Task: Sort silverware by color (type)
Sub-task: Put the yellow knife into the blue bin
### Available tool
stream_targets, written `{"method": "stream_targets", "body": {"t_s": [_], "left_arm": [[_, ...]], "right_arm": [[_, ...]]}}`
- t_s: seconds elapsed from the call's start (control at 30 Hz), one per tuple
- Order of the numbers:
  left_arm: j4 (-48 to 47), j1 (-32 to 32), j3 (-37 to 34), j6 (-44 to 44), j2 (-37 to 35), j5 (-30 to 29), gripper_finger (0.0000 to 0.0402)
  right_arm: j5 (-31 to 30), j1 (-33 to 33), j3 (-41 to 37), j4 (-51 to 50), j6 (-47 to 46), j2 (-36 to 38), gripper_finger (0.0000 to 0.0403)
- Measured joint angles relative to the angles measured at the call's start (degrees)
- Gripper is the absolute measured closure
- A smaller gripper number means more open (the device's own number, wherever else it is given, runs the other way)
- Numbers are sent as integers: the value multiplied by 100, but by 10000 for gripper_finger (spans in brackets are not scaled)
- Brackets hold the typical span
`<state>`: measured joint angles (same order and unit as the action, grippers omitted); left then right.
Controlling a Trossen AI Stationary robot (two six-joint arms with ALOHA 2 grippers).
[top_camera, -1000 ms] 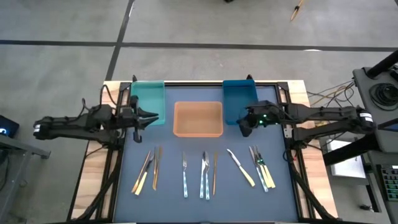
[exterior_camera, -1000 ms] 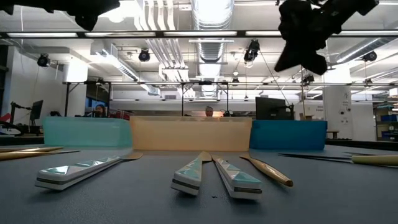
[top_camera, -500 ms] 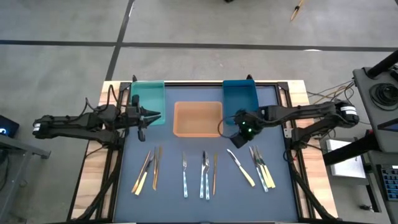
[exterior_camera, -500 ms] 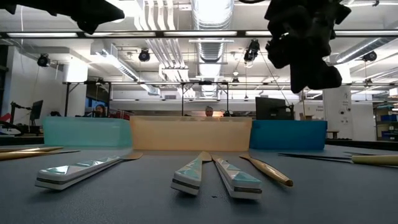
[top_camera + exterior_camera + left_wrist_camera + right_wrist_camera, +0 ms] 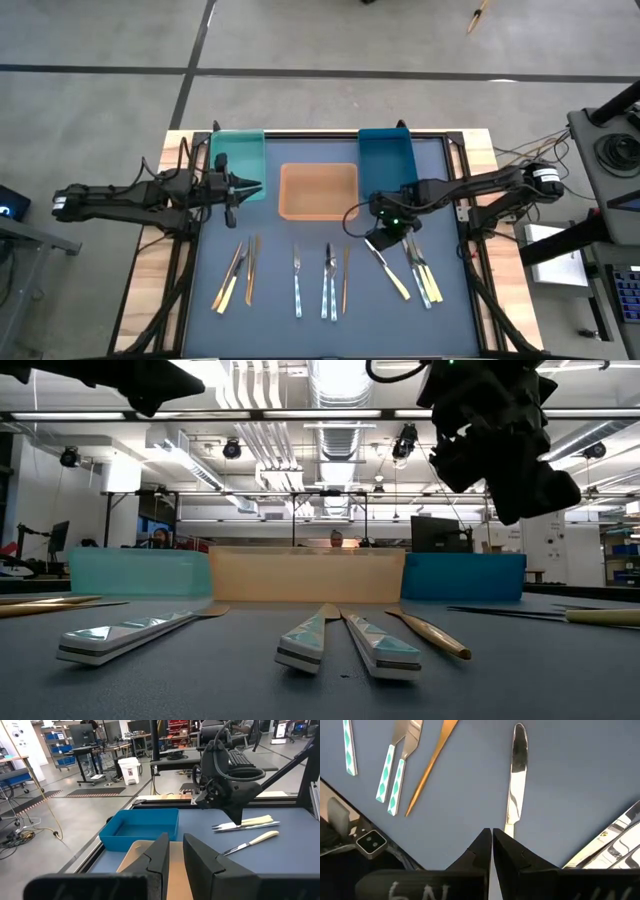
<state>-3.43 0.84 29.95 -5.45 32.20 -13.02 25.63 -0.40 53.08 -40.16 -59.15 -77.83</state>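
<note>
High view: right gripper, fingers together, hovers above the cream-handled knife; left gripper, fingers narrowly apart, waits by the teal bin.

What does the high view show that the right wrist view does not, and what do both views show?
Only the high view shows the teal bin, the orange bin, the blue bin, the left gripper over the teal bin, and the cutlery at the table's left.

Only the right wrist view shows, close up, the shut jaws of the right gripper pointing at the cream-handled knife.

Both show that knife, the gold knife and the teal-patterned pieces.
</note>
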Motion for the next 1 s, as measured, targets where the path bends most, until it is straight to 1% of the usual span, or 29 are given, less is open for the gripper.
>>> {"method": "stream_targets", "body": {"t_s": [0.77,0.93,1.0], "left_arm": [[111,0,2,-28,174,-2,363],[130,0,2,-27,174,-2,363],[130,0,2,-26,174,-2,363]], "right_arm": [[-170,2,-2,48,153,-27,394],[-190,2,-7,62,452,-28,394],[-327,2,-7,75,570,-32,394]]}}
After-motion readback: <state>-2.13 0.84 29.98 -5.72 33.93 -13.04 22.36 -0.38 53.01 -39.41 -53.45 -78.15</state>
